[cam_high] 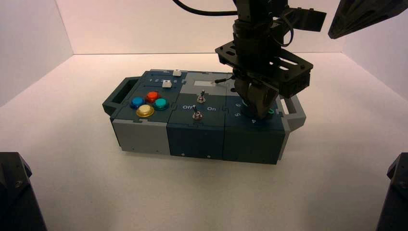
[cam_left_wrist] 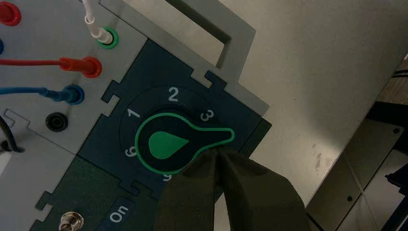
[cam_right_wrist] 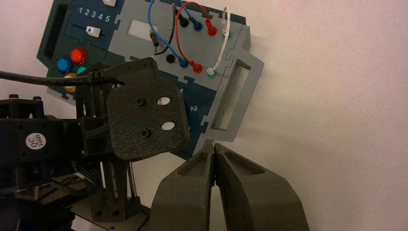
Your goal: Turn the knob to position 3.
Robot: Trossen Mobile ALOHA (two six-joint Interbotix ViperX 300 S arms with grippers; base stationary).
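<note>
We see the left black metal claw (cam_left_wrist: pixel 216 151), tips together, beside the round black knob with green teardrop pointer (cam_left_wrist: pixel 166 143), on the box (cam_high: pixel 197 139) towards the table's (cam_high: pixel 202 192) far right corner. Pointer's past 3; slipping or wrong-side pushing could send it towards 4. Right black claw (cam_right_wrist: pixel 214 147) idles, narrow, near that corner.

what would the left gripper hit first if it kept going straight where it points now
Most likely the round black knob: the left gripper's fingertips already overlap the edge of its green-outlined pointer in the left wrist view. Whether they touch it yet is unclear.
</note>
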